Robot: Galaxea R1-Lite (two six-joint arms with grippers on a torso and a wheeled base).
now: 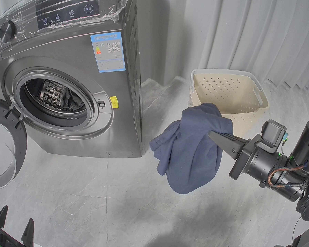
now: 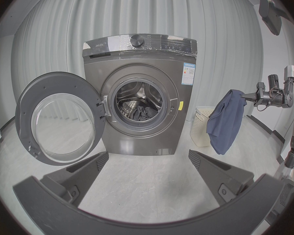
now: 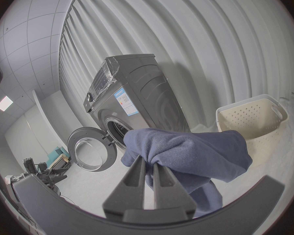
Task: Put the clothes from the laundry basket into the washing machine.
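The right hand point(image 1: 212, 133), at mid-right, is clamped tight on a blue garment point(image 1: 190, 151) hanging lengthwise down, off the floor, before the laundry basket point(image 1: 226, 71). The open drum point(image 1: 55, 98) of the washing machine point(image 1: 75, 48) lies to its upper left. The left hand point(image 1: 15, 222), in the lower left corner, is spread and empty. The garment hides the basket's near corner.

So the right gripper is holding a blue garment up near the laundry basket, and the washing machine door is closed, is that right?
Only the door is wrong: the washing machine door is open, swung wide to the side, as the left wrist view shows. The right gripper does hold the blue garment up near the laundry basket.
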